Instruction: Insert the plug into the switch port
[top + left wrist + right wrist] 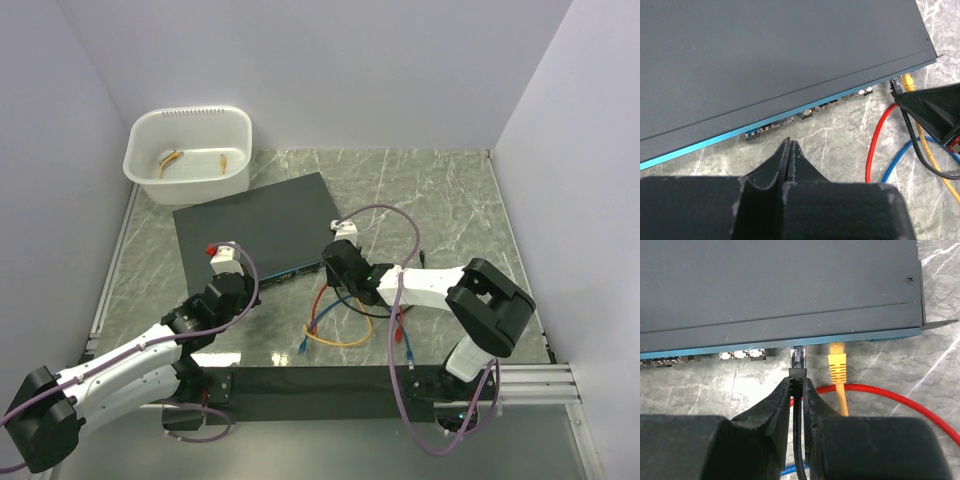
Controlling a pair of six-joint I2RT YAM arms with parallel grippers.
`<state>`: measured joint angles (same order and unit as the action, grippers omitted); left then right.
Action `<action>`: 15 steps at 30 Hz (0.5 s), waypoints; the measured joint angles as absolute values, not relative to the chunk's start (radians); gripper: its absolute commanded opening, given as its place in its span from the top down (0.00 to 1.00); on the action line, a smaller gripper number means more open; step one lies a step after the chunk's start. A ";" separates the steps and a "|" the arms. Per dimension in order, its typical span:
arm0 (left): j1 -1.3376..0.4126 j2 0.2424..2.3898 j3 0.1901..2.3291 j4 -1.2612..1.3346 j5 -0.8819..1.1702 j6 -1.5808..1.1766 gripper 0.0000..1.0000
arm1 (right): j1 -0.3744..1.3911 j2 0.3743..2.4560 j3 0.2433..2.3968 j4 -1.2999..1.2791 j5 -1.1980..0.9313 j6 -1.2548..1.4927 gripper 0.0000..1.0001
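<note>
Mid-insertion, the barely open right end effector [798, 385] pinches the black-cabled clear plug [798, 360], tip at the square switch port [798, 347] beside the yellow plug [837, 367]. Seating it likely needs a straight push.

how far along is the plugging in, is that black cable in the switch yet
Done: the yellow plug sits in a port of the switch. In hand: the right pincer grips the black cable behind its clear plug, whose tip is at the neighbouring port. Left: push it fully home and let go; the left pincer is shut, empty.
</note>
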<state>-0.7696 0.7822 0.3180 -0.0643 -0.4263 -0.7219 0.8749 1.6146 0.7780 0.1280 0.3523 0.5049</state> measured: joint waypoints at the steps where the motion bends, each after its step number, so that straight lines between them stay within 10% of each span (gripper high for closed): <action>1: -0.770 0.782 0.318 -0.064 -0.426 -0.722 1.00 | 0.875 1.615 0.778 0.128 0.353 0.505 1.00; 15: -0.774 0.780 0.318 -0.064 -0.426 -0.722 1.00 | 0.878 1.636 0.798 0.128 0.389 0.505 1.00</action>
